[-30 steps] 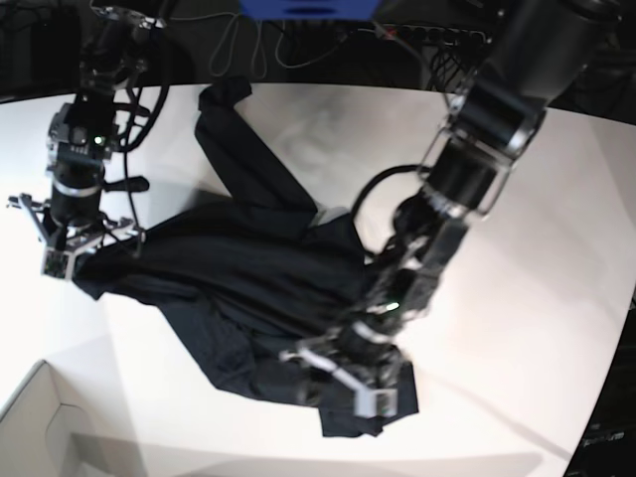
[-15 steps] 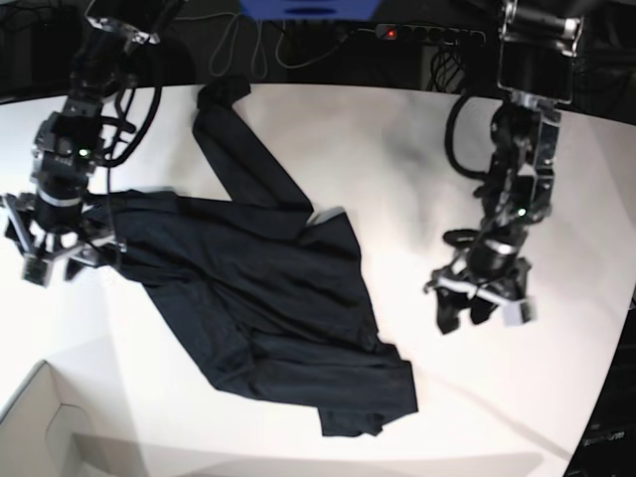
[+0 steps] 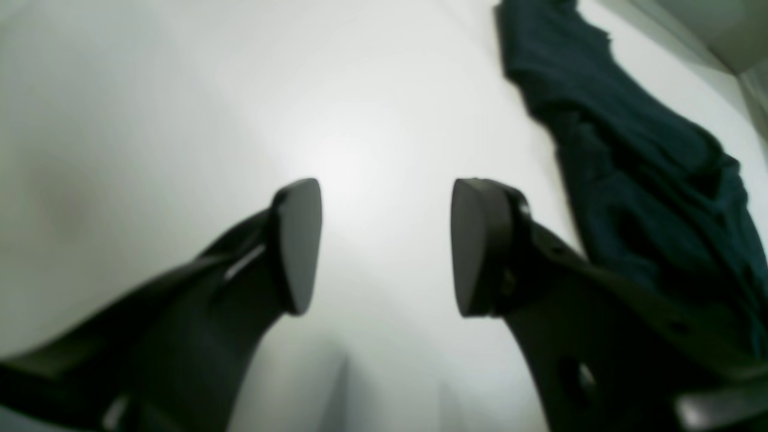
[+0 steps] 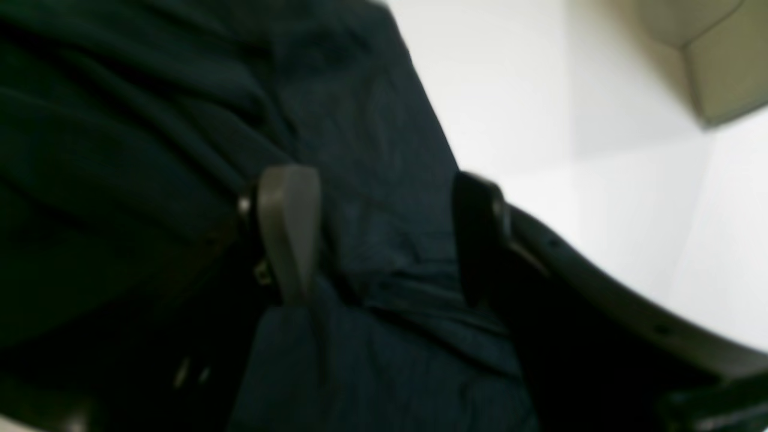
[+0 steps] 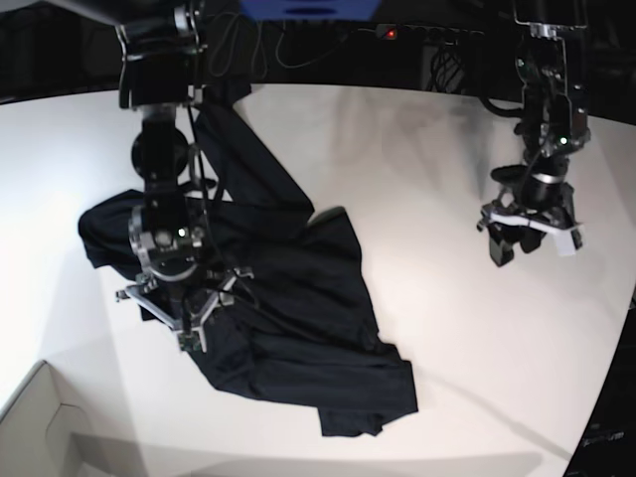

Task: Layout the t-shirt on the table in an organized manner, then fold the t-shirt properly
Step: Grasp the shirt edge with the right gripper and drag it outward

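Note:
The black t-shirt (image 5: 288,298) lies crumpled and slanted across the white table (image 5: 417,169), one sleeve reaching to the far edge. My right gripper (image 5: 187,323) hangs over the shirt's left part. In the right wrist view this gripper (image 4: 384,234) is open, its fingers (image 4: 288,228) spread just above wrinkled fabric (image 4: 150,150) and gripping nothing. My left gripper (image 5: 517,243) hovers over bare table at the right, well clear of the shirt. In the left wrist view that gripper (image 3: 384,240) is open and empty, with the t-shirt (image 3: 636,156) off to its right.
A pale cardboard box corner (image 5: 40,427) sits at the front left, and the box (image 4: 714,54) also shows in the right wrist view. Cables and a power strip (image 5: 427,35) run behind the table's far edge. The table's curved edge (image 5: 611,397) runs down the right side.
The right gripper let go of the shirt's left edge and moved right, over the shirt body. The left arm pulled away from the shirt to the right and farther back.

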Controlling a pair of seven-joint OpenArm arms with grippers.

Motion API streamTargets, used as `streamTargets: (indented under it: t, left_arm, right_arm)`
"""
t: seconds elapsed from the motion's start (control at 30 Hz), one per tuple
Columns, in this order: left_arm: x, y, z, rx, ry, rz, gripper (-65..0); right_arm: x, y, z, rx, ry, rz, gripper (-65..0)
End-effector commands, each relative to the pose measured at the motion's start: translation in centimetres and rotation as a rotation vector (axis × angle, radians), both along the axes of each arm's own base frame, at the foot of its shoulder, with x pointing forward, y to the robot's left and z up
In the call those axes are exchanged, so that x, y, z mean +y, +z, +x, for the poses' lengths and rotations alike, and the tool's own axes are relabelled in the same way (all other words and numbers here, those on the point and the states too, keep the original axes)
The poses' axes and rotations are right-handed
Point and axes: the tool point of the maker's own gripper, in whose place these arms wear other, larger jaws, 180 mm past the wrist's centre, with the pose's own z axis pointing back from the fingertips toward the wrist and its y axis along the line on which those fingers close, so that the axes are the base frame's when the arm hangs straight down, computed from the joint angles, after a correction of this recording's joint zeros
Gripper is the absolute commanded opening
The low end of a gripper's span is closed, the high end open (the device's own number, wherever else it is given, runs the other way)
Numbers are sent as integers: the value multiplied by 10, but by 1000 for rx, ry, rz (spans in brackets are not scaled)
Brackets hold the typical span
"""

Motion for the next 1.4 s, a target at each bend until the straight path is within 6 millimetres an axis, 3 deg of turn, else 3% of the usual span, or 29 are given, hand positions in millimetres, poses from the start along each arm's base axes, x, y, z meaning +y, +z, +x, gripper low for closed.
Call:
streamTargets:
  t: [0.0,0.1,0.33,0.5,0.67,0.73,0.87,0.93,1.17,1.23,1.37]
  left_arm:
    - [8,14,4,-47,11,18,-315]
    - [17,11,-4,-36,36,20,-315]
    - [21,9,-8,-30,48,20,-315]
    - [21,9,-8,-30,49,19,-315]
    - [21,9,-8,-30,49,19,-315]
    - [21,9,-8,-30,49,19,-315]
    - [21,9,-8,-30,49,19,-315]
    - [21,9,-8,-30,49,19,-315]
    - [17,14,-12,-41,39,24,-315]
    - [16,17,-12,-48,35,25,-315]
    - [15,19,-14,-49,30,29,-315]
  right_arm:
    - [4,14,13,-49,9,3,-295]
    - [-5,-8,11,14,5,-16,-295]
    - [-15,-32,13,20,27,-37,-320]
    - [-18,-39,12,37,26,-42,-443]
    - [-17,-34,15,38,79,-54,-650]
    - [-16,-31,16,32,89,-57,-650]
    - [-35,-7,32,-19,77,-94,-650]
    - [-48,16,47,-77,63,-113,-650]
    - [-142,96,96,-232,-108,-135,-650]
    - [-172,109,105,-248,-162,-125,-650]
    - [-205,123,120,-284,-197,-120,-650]
